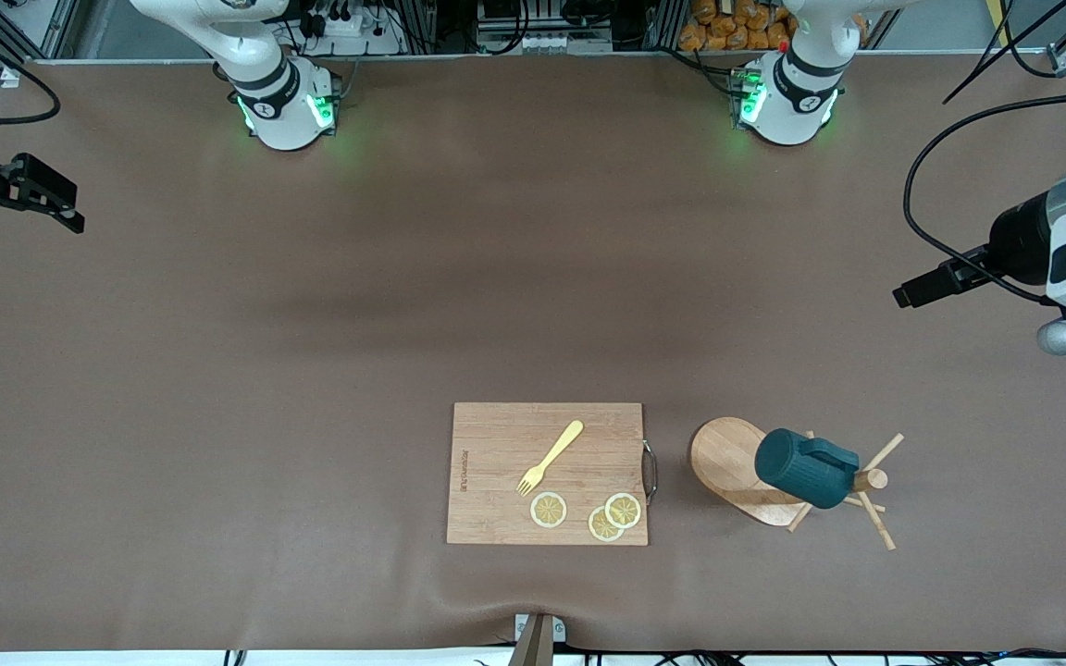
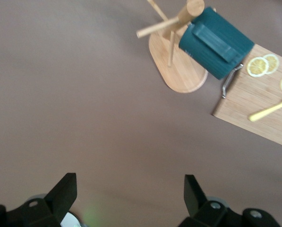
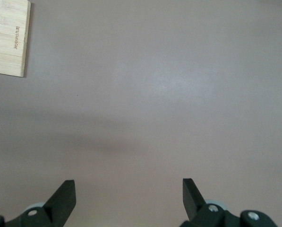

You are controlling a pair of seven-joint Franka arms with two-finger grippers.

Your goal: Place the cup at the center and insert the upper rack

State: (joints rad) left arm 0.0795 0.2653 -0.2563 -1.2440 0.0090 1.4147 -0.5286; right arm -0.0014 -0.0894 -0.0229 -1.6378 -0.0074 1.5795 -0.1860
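The dark teal ribbed cup hangs tilted on a peg of the upper rack, a light wooden mug tree with an oval base. The rack stands near the front camera, toward the left arm's end of the table. In the left wrist view the cup and the rack show some way off from my left gripper, which is open and empty. That left gripper hovers over the left arm's end of the table. My right gripper hovers open and empty over the right arm's end, with only bare mat below it.
A rectangular wooden cutting board lies beside the rack, nearer the table's middle. It carries a yellow fork and three lemon slices. Its metal handle faces the rack. A corner of the board shows in the right wrist view.
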